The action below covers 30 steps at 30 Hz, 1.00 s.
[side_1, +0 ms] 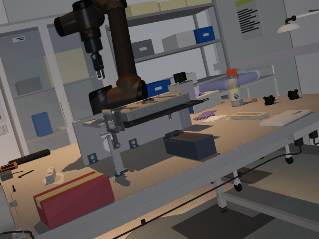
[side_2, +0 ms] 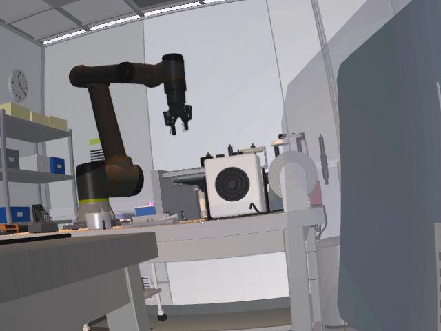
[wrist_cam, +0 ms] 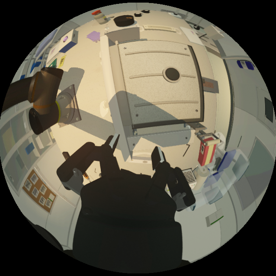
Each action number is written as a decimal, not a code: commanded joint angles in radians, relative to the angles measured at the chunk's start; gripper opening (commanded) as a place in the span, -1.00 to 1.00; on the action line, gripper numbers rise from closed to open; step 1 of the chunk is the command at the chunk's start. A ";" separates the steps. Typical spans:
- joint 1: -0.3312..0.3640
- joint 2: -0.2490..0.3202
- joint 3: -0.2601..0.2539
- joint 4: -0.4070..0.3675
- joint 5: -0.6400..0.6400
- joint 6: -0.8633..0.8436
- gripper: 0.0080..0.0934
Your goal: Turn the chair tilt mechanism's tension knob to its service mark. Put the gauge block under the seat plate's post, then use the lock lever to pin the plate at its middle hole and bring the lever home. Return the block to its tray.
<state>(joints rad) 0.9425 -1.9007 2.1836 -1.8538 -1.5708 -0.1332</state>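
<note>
The grey seat plate [side_1: 154, 104] sits tilted on top of the grey tilt mechanism housing [side_1: 103, 139], with a thin post [side_1: 170, 117] hanging from its underside. At the housing's far end is a black tension knob, and at its near end a long grey lock lever [side_1: 114, 157] reaching down to the bench. A small pale gauge block [side_1: 50, 175] rests in its shallow tray at the left of the bench. My gripper [side_1: 99, 73] hangs high above the plate's near end, seen from above by the wrist camera [wrist_cam: 136, 148]. It is open and holds nothing.
A red box [side_1: 73, 198] with a yellow stripe lies at the bench's front left edge. A dark box [side_1: 190, 145] sits on the bench below the plate's far end. A spray bottle [side_1: 234, 88], purple glove [side_1: 204, 115] and flat trays lie to the right.
</note>
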 commanded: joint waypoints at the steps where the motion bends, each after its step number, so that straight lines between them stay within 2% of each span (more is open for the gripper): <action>1: -0.019 0.006 -0.005 -0.002 0.000 0.025 0.41; 8: -0.154 0.061 -0.041 -0.020 0.000 0.227 0.41; 15: -0.257 0.126 -0.090 -0.037 0.000 0.429 0.41; 22: -0.330 0.189 -0.141 -0.050 0.000 0.609 0.41; 30: -0.382 0.245 -0.190 -0.057 0.000 0.765 0.41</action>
<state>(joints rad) 0.5588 -1.6537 1.9936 -1.9106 -1.5708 0.6347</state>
